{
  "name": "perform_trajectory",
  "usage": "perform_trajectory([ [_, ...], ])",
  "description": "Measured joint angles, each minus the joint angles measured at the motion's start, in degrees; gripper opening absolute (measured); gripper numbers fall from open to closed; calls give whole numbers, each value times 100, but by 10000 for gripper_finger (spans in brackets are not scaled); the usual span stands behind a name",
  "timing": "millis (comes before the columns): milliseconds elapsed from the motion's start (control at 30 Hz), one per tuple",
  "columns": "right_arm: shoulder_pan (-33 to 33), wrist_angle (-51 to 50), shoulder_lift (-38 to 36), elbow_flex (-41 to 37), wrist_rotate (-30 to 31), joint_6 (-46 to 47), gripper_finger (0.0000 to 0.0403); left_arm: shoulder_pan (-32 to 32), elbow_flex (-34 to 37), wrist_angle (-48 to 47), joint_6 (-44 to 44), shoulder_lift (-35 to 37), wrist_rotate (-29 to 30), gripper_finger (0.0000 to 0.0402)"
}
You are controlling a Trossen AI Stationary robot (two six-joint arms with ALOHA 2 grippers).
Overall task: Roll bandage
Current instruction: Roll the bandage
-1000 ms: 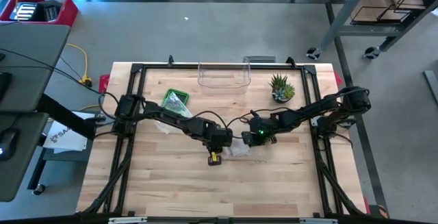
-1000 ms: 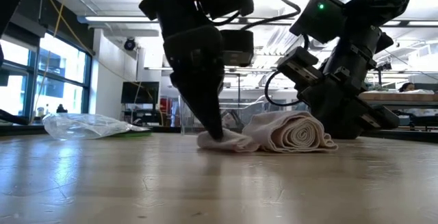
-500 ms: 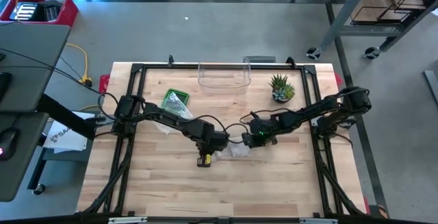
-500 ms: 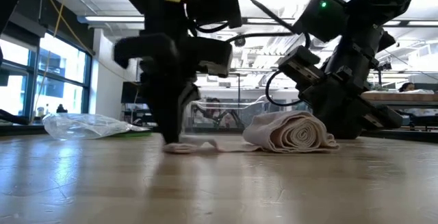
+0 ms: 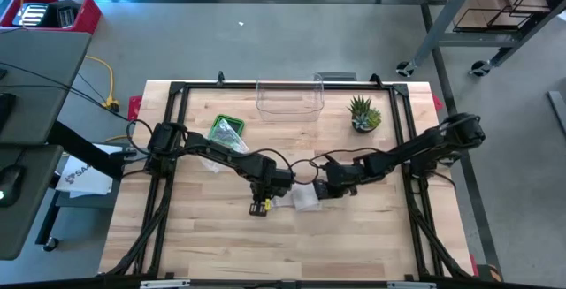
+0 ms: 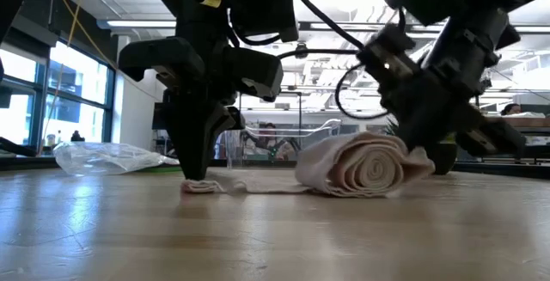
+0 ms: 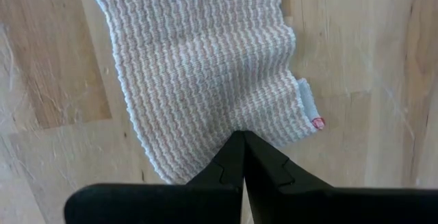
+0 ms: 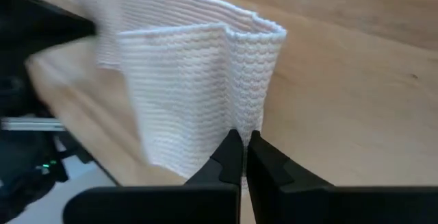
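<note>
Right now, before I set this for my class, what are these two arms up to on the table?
They are rolling a white ribbed cloth bandage on the wooden table. The left gripper, shut, pins the bandage's loose flat end to the table. The right gripper, shut, grips the rolled-up part. A short flat strip still lies unrolled between the two.

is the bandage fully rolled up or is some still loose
Partly rolled. The bandage shows a spiral roll, with a flat tail running along the table to the left gripper.

robotics lab: framed wooden table (image 5: 221, 245)
</note>
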State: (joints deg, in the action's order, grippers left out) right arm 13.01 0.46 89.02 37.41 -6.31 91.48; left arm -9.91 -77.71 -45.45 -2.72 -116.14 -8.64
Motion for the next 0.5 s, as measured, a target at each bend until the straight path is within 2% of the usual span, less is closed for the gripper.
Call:
perform_trajectory([
  [233, 14, -43, -585, 2, 360, -141, 0, -5, 4, 12, -10, 2, 9, 0],
  [500, 14, -56, -641, 95, 444, -159, 0, -4, 32, 177, -20, 305, 82, 0],
])
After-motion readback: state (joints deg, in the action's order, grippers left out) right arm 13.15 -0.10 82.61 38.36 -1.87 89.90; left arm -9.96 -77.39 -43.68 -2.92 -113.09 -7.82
